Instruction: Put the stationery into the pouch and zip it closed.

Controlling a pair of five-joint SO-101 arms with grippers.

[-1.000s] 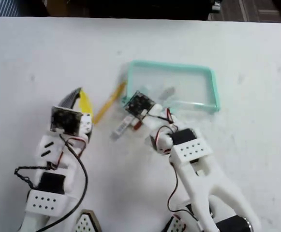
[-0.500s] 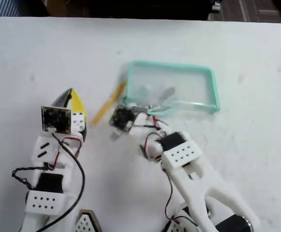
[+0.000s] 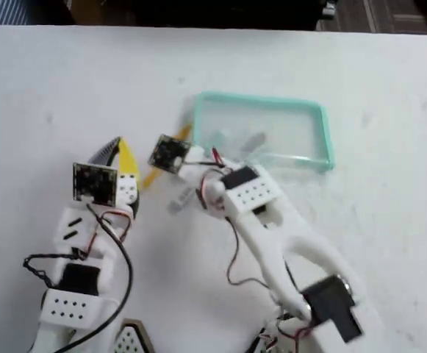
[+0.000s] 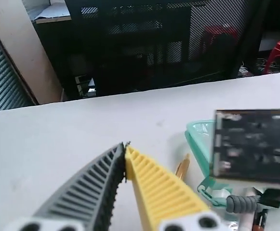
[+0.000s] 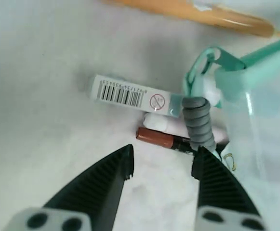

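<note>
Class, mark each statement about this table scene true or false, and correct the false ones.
1. The left end effector is shut and empty. True.
2. The right end effector grips the yellow pencil. False: it is open beside a brown item, and the pencil lies on the table.
3. The pouch has a teal rim. True.
4. The white barcoded item is inside the pouch. False: it lies on the table outside it.
</note>
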